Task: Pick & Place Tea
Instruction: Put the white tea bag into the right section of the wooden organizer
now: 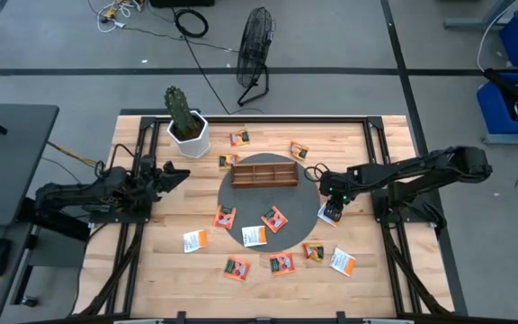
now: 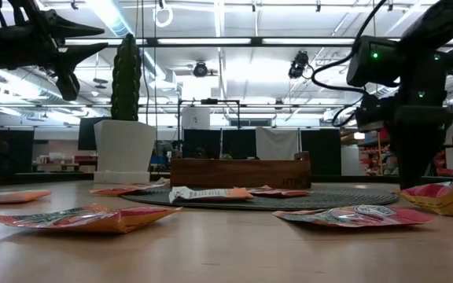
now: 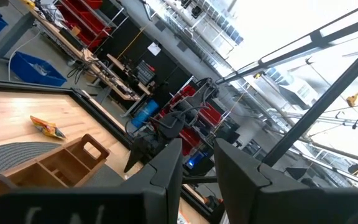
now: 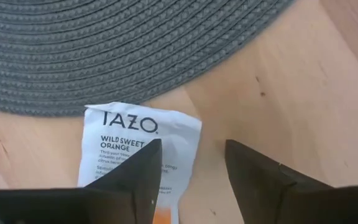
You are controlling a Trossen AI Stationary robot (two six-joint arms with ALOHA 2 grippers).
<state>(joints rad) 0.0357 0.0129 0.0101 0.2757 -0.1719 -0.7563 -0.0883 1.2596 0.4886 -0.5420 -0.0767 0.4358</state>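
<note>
High view, progress: we count about a dozen tea sachets (image 1: 254, 236) scattered around the wooden tray (image 1: 264, 173) at frame centre; its slots look empty to us, so we judge the placing barely begun and nearly all of it left.
High view, right gripper (image 1: 331, 213): right of centre, at the grey mat's (image 1: 241, 205) right edge, over a white sachet (image 1: 328, 216).
High view, left gripper (image 1: 176, 174): mid-left, waiting near the potted cactus (image 1: 185, 121), well apart from the tea.
High view, room: sachets in the lower half lie well apart; the table frame's rails run down both sides.
Low view: sachets lie flat on the table top (image 2: 226, 251); the right arm descends at the right, its fingertips hidden behind a sachet.
Left wrist view: the left fingers (image 3: 166, 171) stand part-way apart with nothing between them, raised and aimed at the room.
Right wrist view, fingers: the right fingers (image 4: 138, 171) are spread, empty, one over the white sachet.
Right wrist view, edges: the sachet's corner touches the mat's rim; bare wood on the other side leaves room.
</note>
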